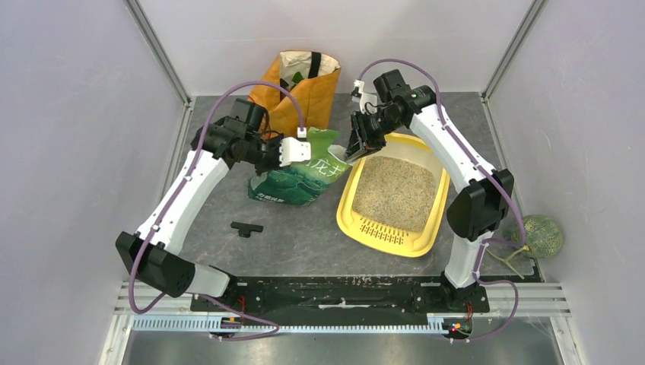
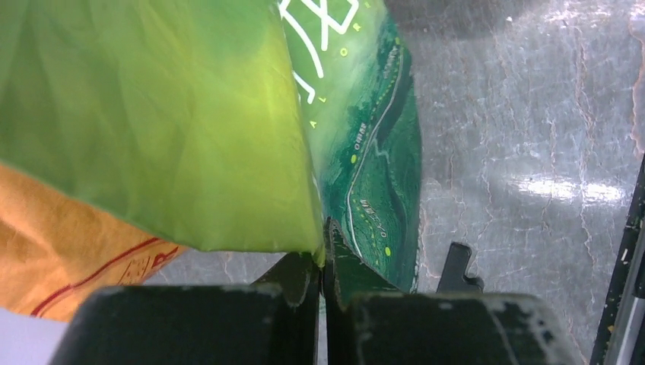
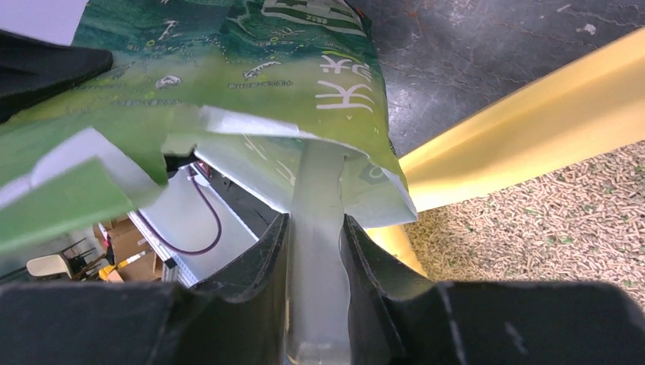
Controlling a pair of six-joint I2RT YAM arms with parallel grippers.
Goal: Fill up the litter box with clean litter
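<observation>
My left gripper [image 2: 323, 255] is pinched fully closed on a thin edge of the green printed plastic bag [image 2: 365, 152] with white characters, and only the film sits between the two fingers [image 2: 297, 277]. My right gripper [image 3: 314, 228] is partly closed, its jaws clamped on a pale, translucent tool that reaches into the bag's torn mouth. So I have hold of the bag with my left gripper only. The bag slumps on the dark grey marbled table [image 1: 304, 243] between my arms, with its mouth end lifted toward my right and reaching the far left corner of the shallow yellow plastic litter box [image 1: 344, 217]. That rectangular tray lies flat just to the right of the bag, in front of my right arm, with its slotted lip turned toward my bases. Beige-tan granular litter [image 1: 395, 194] covers its floor in an even bed. From my right wrist I see the bag's mouth hanging just beside the tray's yellow rim, with the granules lying below it. I cannot tell whether any grains are leaving the mouth. An orange shopping bag [image 1: 304, 91] stands upright and open-topped behind the green bag, at the far edge of the table. A small black T-shaped piece [image 1: 246, 227] lies on the table nearer my bases, apart from the bag. A round green netted object [image 1: 541, 234] rests past the table's right edge.
</observation>
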